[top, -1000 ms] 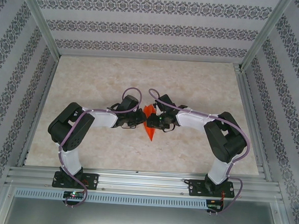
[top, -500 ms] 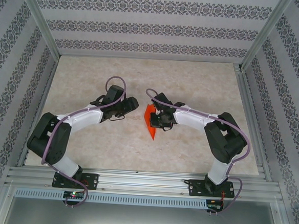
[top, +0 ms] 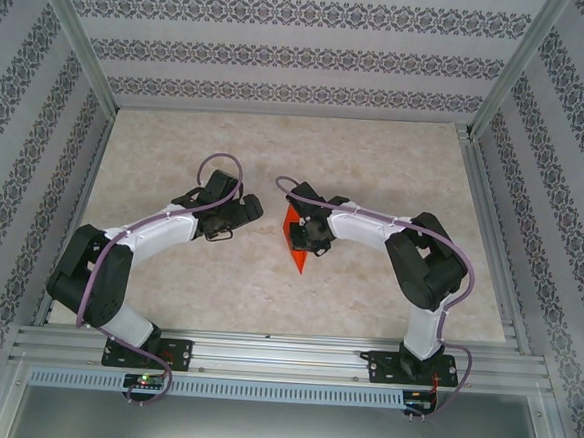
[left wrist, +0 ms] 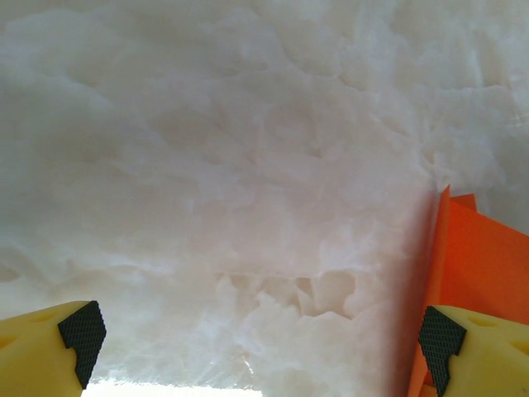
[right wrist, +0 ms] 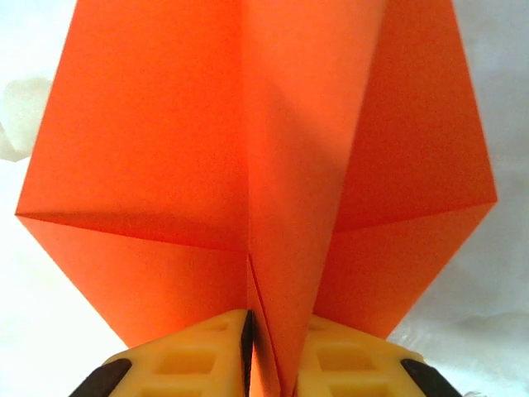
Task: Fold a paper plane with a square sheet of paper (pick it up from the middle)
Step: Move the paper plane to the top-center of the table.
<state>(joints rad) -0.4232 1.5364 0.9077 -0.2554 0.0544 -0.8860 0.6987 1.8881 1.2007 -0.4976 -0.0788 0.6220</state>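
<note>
Now, starting at the near edge of the desk [top: 227, 295], the first thing met is the pointed tip of the orange paper [top: 296, 259], aimed at about 6 o'clock toward the arm bases. In the overhead view its long axis runs from 6 to 12 o'clock, near the middle of the desk. Whether it rests on the surface or is held just above it, I cannot tell.

Just beyond the tip, the right end effector [top: 303, 238] comes in from 3 o'clock and is pressed together on the paper. Its wrist camera shows the two yellow fingers [right wrist: 207, 356] pinching the raised centre fold, with a flap spreading out at 10 and at 2 o'clock.

A little farther, at 9 o'clock of the paper, the left end effector [top: 252, 212] hangs with a strip of bare desk between it and the sheet. Its fingers are spread wide. From its wrist camera the paper's edge shows at 3 o'clock, just beside the right-hand pad [left wrist: 436, 335].

So the right arm is the nearer one and holds the paper alone. I judge that any next move by the left arm must travel toward 3 o'clock, across the long axis.

A second ago the left end effector was closed right against the paper, facing the right one. It has since opened and backed off toward 9 o'clock, its elbow sinking toward the near left corner. The right has stayed clamped, and the paper has scarcely shifted.
</note>
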